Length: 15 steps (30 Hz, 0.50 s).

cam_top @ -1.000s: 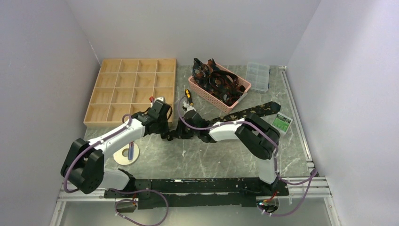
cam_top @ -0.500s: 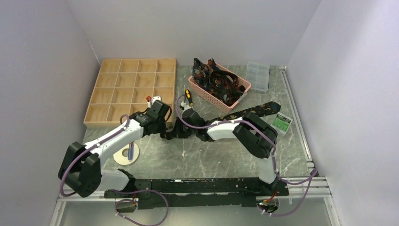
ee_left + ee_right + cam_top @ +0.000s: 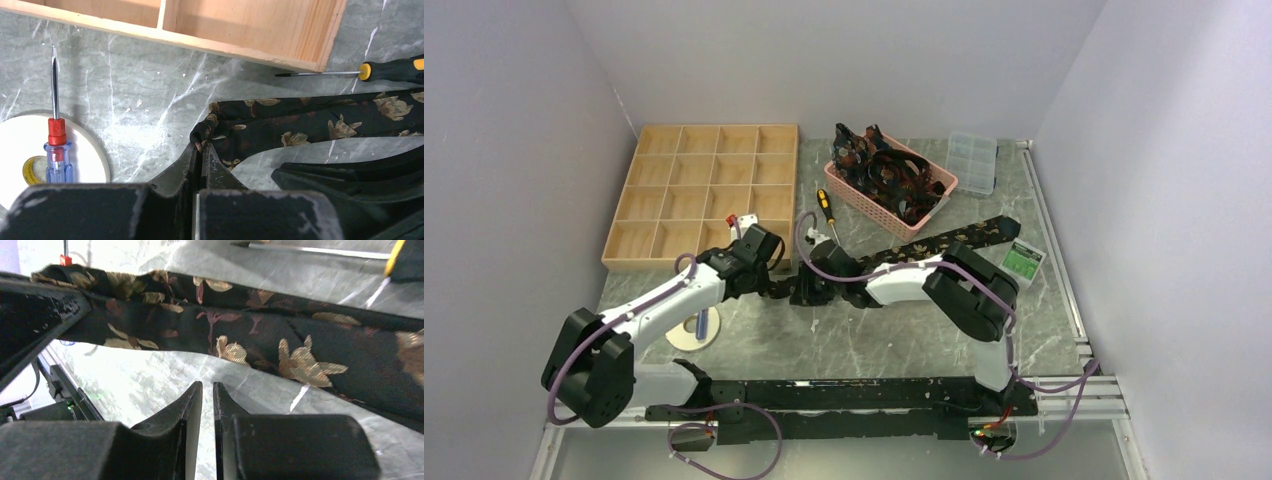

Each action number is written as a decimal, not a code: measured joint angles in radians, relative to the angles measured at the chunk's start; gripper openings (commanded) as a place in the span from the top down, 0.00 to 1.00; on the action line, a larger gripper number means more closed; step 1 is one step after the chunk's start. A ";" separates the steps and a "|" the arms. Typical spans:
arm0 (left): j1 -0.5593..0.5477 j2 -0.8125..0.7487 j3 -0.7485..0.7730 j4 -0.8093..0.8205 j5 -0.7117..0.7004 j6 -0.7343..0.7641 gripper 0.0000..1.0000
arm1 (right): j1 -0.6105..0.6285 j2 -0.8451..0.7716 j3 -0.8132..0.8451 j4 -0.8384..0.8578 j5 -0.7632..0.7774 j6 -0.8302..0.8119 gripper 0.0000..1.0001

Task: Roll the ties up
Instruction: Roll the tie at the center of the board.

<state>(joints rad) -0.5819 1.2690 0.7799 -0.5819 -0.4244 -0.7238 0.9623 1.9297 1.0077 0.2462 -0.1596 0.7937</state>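
Fabric is pinched at my left gripper (image 3: 201,149): its fingers are pressed together on the folded narrow end of the tie (image 3: 969,233), which I see bunched right at the tips in the left wrist view. From there the tie runs flat across the marble table (image 3: 874,340) toward the far right, its wide pointed end lying just beside a green-and-white card (image 3: 1024,260). Compared with a second ago, my left wrist has drawn back toward the near left, away from the corner of the wooden tray (image 3: 235,48), and the narrow end has come along with it. My right gripper (image 3: 207,390) has moved slightly toward the near side and still sits close beside the left one; its fingers are nearly together with only a thin slit between them, holding nothing, the tie just beyond the tips. The yellow-handled screwdriver (image 3: 827,210) shows more fully now that the right arm has shifted. The wide end looks unmoved. More ties (image 3: 889,170) are heaped in the pink basket (image 3: 940,196).
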 measured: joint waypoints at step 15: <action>0.000 -0.065 -0.019 -0.002 0.008 0.000 0.97 | 0.006 0.117 0.157 -0.025 0.047 0.004 0.84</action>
<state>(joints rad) -0.5819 1.2041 0.7609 -0.5842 -0.4168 -0.7238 0.9680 2.0464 1.1645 0.2214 -0.1127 0.7979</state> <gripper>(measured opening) 0.056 0.166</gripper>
